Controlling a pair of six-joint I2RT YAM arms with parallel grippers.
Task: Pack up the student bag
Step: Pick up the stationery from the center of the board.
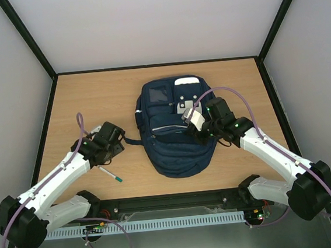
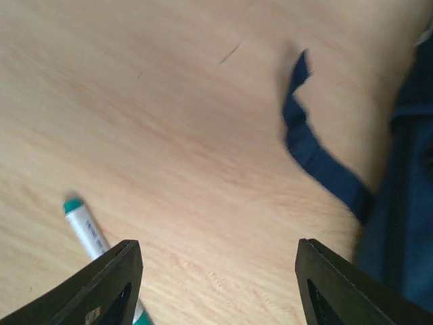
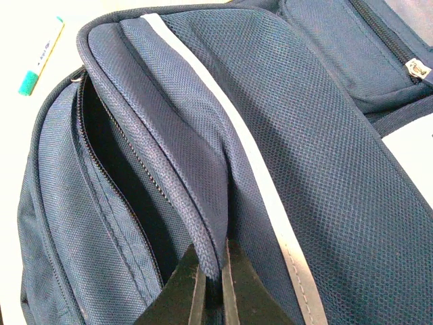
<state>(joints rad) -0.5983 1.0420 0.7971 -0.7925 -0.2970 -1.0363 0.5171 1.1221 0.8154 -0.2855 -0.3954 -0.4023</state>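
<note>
Partly, we saw the pen (image 2: 84, 227) cut off behind the released left tool (image 2: 218, 252); the right tool (image 3: 213, 271) clenched, seemingly, a flap of the student bag (image 1: 176, 146), mid wooden tabletop (image 1: 93, 101), pale walls (image 1: 144, 20) around.

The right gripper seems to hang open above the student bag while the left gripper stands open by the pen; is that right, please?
No: the right gripper is shut on a flap of the student bag, as the right wrist view shows. The left gripper is open by the pen.
</note>
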